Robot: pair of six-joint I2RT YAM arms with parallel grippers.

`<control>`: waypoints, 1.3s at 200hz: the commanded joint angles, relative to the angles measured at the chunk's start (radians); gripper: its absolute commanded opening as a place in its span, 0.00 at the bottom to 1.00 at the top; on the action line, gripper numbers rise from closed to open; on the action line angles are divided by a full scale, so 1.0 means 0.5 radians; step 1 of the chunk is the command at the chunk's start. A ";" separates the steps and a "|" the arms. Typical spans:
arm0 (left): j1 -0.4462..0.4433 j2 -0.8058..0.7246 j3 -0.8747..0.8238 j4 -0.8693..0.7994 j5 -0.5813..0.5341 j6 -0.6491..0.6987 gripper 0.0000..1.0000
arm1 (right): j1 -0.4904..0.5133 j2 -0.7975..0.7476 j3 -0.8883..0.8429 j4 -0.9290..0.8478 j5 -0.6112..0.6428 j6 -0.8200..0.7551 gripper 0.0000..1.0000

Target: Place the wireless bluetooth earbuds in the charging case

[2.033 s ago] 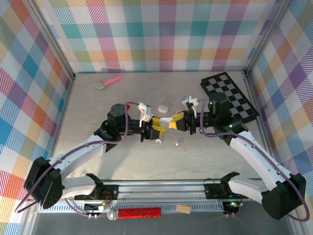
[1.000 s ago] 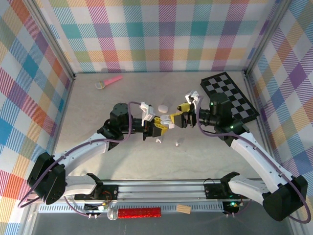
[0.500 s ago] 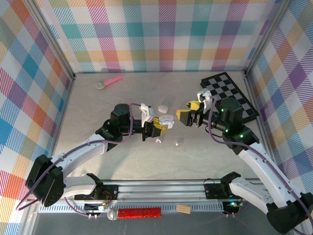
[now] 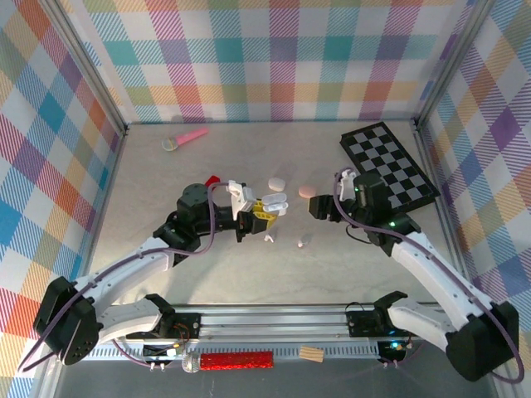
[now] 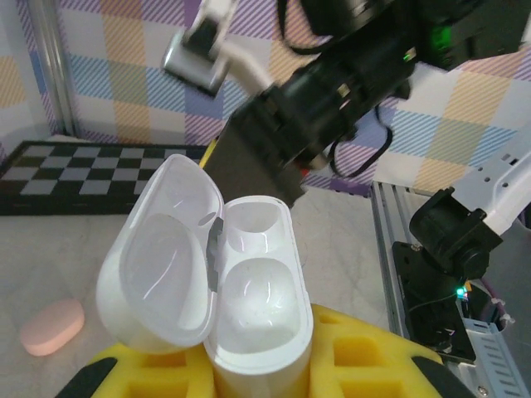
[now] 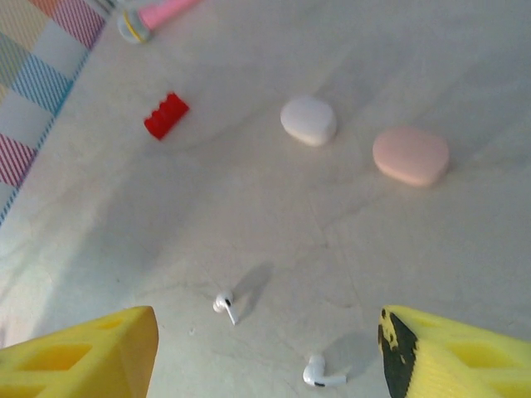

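You: left gripper [image 4: 264, 207] clamped on charging case [image 5: 241, 290], lid open. Right gripper [image 6: 265, 356] jaws apart. Two white earbuds [image 6: 226, 305] lie on worktop [image 6: 249, 207] beneath right gripper, between its fingers.

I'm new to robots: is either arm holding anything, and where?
Left tool grips the open white case by its lower half; right tool holds nothing.

Bright, even, diffuse light falls on the pale grey table top [image 4: 166, 249] from above. At the left wrist, the glossy white plastic charging case [image 5: 249, 332] carries soft glare; the black right arm [image 5: 332, 91] behind is blurred. The tiny white stemmed earbuds [image 6: 225, 305] cast faint, soft-edged shadows, and the yellow pads [image 6: 79, 352] of the right gripper [image 6: 265, 352] are out of focus.
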State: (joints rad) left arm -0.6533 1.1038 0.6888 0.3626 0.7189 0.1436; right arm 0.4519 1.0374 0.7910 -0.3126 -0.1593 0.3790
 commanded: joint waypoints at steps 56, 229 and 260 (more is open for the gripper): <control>0.087 -0.156 -0.165 0.050 -0.002 0.005 0.00 | 0.019 0.880 0.220 -0.282 -0.391 0.026 0.67; 0.227 -0.241 -0.286 0.082 0.016 -0.079 0.00 | 0.145 1.279 0.227 -0.354 -0.602 -0.101 0.46; 0.230 -0.238 -0.282 0.070 0.022 -0.079 0.00 | 0.194 1.251 0.204 -0.358 -0.619 -0.072 0.41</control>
State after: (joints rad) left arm -0.5510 0.9863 0.5392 0.3714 0.6983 0.1143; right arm 0.5293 1.6985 0.9073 -0.4664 -0.4332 0.3344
